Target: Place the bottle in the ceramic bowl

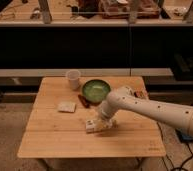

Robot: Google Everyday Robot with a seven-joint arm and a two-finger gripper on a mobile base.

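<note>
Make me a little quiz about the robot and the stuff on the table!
1. True or false: the bottle is already inside the ceramic bowl.
2. Where is the gripper?
A. inside the ceramic bowl
B. down at the bottle, low over the table
C. lifted high, far from the table
3. Fill in the missing word: the inside of the ceramic bowl is coloured ____.

Key: 1 false, the bottle lies on the table in front of the bowl; 2 B; 3 green.
</note>
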